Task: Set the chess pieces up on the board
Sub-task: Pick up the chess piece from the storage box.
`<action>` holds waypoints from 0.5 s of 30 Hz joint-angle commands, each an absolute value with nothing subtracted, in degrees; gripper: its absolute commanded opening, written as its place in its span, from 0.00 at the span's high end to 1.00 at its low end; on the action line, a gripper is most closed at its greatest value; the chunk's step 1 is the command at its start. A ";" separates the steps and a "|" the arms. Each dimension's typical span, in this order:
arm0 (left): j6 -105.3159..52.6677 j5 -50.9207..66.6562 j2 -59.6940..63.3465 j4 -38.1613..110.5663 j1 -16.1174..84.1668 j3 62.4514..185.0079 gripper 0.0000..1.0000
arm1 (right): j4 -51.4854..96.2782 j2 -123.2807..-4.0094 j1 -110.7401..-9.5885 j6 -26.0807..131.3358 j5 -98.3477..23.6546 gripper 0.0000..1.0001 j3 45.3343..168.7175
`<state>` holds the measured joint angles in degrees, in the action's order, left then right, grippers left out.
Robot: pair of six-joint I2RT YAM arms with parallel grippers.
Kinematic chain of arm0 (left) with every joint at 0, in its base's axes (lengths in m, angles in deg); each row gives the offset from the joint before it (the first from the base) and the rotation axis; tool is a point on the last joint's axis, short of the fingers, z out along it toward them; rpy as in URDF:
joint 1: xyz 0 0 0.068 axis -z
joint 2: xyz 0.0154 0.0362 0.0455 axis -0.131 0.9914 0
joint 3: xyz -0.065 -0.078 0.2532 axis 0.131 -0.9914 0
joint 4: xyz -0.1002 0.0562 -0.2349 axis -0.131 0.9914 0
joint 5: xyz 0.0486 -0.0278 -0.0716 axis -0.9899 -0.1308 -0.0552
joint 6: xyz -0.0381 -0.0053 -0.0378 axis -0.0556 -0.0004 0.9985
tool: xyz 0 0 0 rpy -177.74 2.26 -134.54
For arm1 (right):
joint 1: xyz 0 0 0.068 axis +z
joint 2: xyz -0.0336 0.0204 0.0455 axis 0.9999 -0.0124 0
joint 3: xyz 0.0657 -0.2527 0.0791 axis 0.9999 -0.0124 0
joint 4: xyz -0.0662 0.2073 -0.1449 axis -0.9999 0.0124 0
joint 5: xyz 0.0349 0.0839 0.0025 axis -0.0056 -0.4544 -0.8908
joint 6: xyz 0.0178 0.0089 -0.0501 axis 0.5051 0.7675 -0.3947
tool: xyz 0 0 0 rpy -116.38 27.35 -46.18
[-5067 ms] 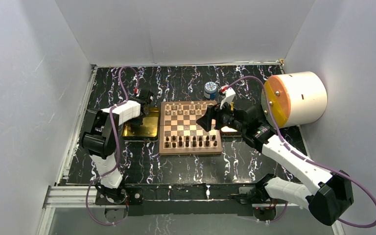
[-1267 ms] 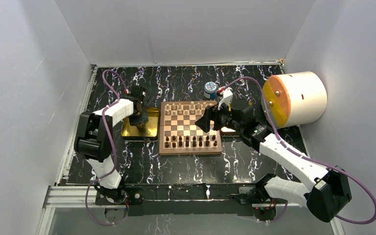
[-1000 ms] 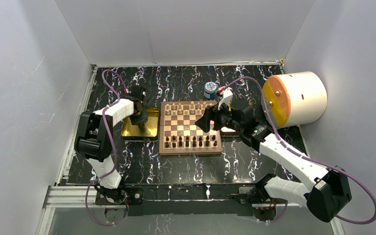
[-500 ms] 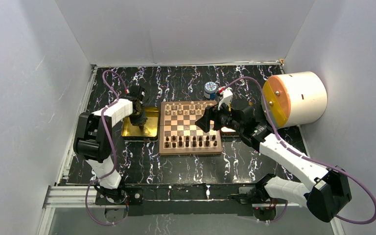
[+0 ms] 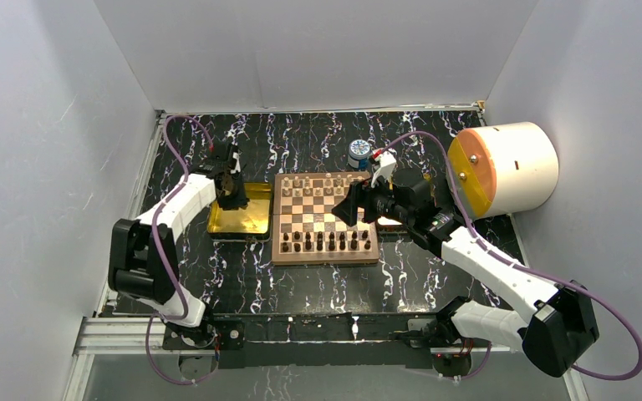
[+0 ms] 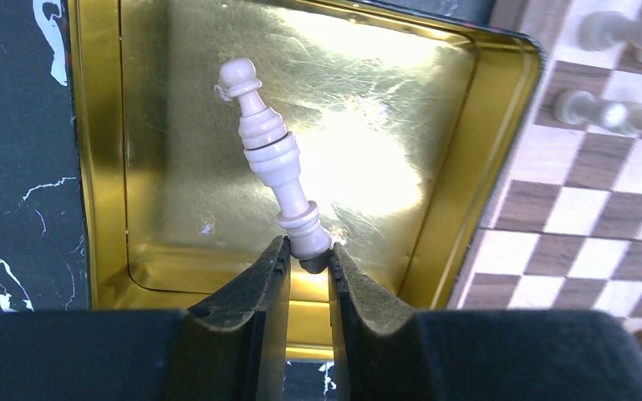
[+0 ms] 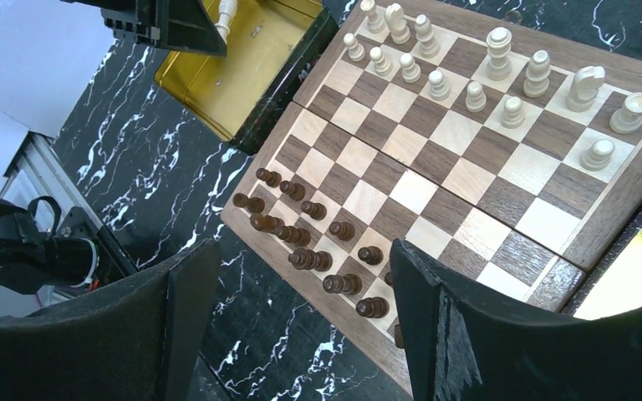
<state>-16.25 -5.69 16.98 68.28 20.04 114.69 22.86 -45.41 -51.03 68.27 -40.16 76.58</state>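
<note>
My left gripper (image 6: 308,259) is shut on the base of a cream chess piece (image 6: 272,154), which slants up and away over the gold tray (image 6: 100,150). In the top view that gripper (image 5: 232,188) hangs over the tray's far end, left of the board (image 5: 324,256). Several cream chess pieces (image 7: 501,50) stand in the board's two far rows, with some squares there bare. Dark pieces (image 7: 301,234) fill the near rows. My right gripper (image 7: 301,317) is open, with nothing between its fingers, above the board's (image 7: 435,167) right side.
A blue-and-white jar (image 5: 358,153) stands just behind the board. A large white cylinder with an orange face (image 5: 501,167) lies at the right wall. A second gold tray (image 5: 389,219) shows under my right arm. White walls close in the black marbled table (image 5: 242,276).
My left gripper has shut on the cream piece in the tray and risen with it toward the tray's far end, the left arm's elbow drawing back to the near left. The right arm has stayed put.
</note>
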 commanded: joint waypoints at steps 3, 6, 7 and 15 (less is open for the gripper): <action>-19.59 3.49 8.36 66.62 19.83 113.66 1.00 | 19.50 -46.77 -51.21 71.84 -41.90 0.17 80.63; -23.74 11.36 5.49 63.46 19.99 112.66 1.00 | 21.36 -49.06 -51.23 71.94 -42.50 0.17 83.91; -25.10 13.57 4.25 61.92 20.19 112.08 1.00 | 21.67 -49.75 -51.26 71.69 -42.49 0.16 84.99; -35.18 27.33 -5.51 49.68 22.97 104.70 1.00 | 24.35 -52.09 -53.84 70.10 -49.30 0.01 90.93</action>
